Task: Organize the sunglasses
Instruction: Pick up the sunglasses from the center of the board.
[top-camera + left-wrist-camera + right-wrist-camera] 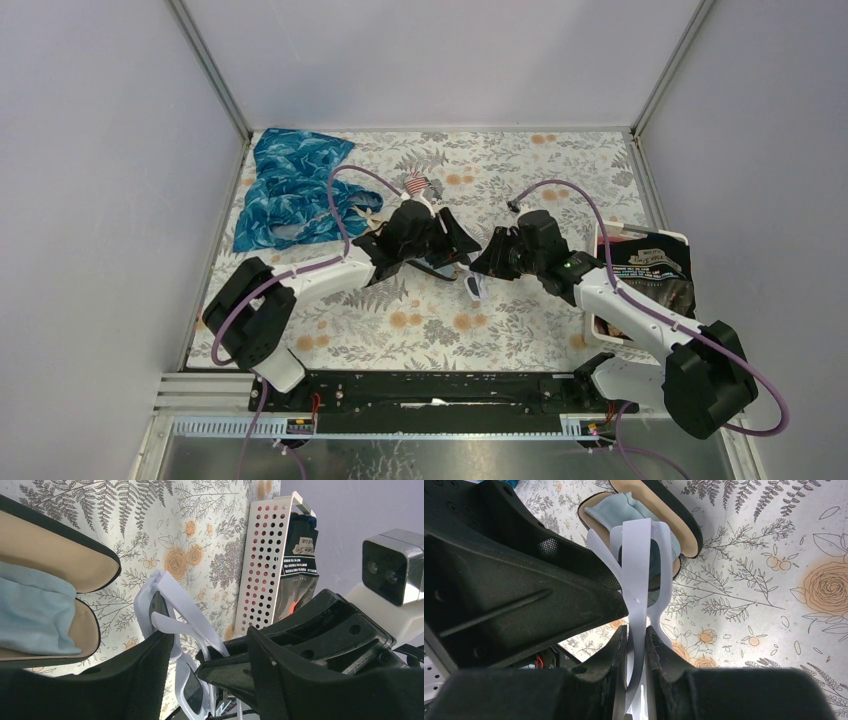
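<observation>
top: looking down from behind, far | wrists: hovering close over the surface, both catching the sunglasses (case too)

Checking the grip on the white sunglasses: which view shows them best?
Right wrist: the white sunglasses fill the centre, one arm pinched by the right gripper. Left wrist shows the frame and a dark lens, partly hidden. Top external shows only a small white piece.

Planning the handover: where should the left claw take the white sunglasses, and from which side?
Probably the front frame of the sunglasses, across a lens rim, coming from the left, opposite the right claw. That claw pinches one temple, so the front stands free between the open fingers of the left claw.
</observation>
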You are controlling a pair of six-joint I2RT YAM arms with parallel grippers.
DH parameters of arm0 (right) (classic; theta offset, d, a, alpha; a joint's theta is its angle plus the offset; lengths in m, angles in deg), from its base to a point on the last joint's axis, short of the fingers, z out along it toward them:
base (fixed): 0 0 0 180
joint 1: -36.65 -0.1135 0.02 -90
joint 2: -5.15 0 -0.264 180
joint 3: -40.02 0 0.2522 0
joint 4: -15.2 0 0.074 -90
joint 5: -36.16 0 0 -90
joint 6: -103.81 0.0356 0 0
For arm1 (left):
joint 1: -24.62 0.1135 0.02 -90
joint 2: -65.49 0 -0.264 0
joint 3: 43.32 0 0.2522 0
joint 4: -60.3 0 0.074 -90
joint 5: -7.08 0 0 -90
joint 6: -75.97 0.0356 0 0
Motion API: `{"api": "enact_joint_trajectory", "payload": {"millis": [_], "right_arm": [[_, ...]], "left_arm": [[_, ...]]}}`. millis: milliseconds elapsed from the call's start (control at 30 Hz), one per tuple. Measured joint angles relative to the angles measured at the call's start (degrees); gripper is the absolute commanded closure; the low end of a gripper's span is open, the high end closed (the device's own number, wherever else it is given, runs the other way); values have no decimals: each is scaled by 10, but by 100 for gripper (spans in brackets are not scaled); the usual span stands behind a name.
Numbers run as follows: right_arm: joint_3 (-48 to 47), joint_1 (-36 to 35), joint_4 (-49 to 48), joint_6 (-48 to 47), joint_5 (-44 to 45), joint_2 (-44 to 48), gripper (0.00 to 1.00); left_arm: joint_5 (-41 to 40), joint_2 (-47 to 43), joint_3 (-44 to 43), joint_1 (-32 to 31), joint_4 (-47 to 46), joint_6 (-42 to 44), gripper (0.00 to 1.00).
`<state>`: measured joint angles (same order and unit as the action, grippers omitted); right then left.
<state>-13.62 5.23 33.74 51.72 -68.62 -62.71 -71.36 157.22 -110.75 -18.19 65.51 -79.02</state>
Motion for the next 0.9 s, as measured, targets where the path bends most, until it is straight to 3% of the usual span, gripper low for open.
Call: {"api": "enact_joint_trajectory", "payload": {"millis": [200,433,533,900], "right_arm": [[0,0,-4,1,-3,0,100],[0,0,-5,1,-3,0,100],[0,0,-8,1,-3,0,100],[0,0,-13,2,-3,0,100]], "left_arm": [[0,-1,1,0,1,0,38],[-8,-45,-3,0,54,4,11],[-12,-68,-7,0,77,5,5],[-2,-65,22,-2,81,-28,1]]}}
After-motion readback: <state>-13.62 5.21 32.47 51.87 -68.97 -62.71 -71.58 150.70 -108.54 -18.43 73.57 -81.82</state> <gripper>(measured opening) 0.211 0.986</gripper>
